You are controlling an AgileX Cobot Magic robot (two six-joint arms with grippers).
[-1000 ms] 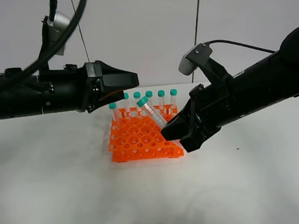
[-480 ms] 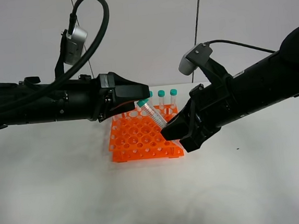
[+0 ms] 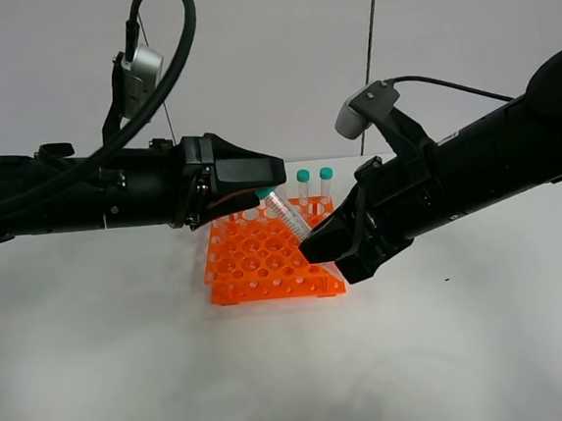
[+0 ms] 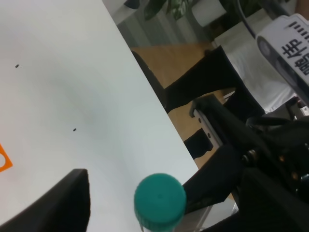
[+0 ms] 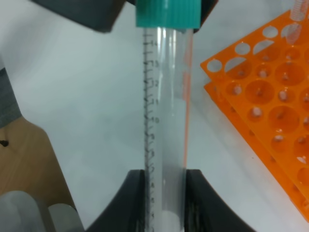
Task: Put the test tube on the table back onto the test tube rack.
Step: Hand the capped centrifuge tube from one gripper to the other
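My right gripper (image 3: 316,245) is shut on the lower part of the test tube (image 3: 287,215) and holds it tilted above the orange test tube rack (image 3: 256,267), teal cap up and to the left. In the right wrist view the tube (image 5: 164,116) runs straight out from between the fingers (image 5: 137,195). My left gripper (image 3: 276,174) is open at the tube's cap (image 3: 266,192). In the left wrist view the cap (image 4: 160,198) lies between the two fingers (image 4: 58,205) with a gap on each side.
Two capped tubes (image 3: 315,178) stand in the rack's back row; others there are hidden behind my left arm. The rack's front holes (image 5: 270,96) are empty. The white table (image 3: 127,362) stretches wide around the rack.
My left arm has moved right, over the rack's back row, bringing its open jaws to the tube's cap. My right arm and the tube have not moved.
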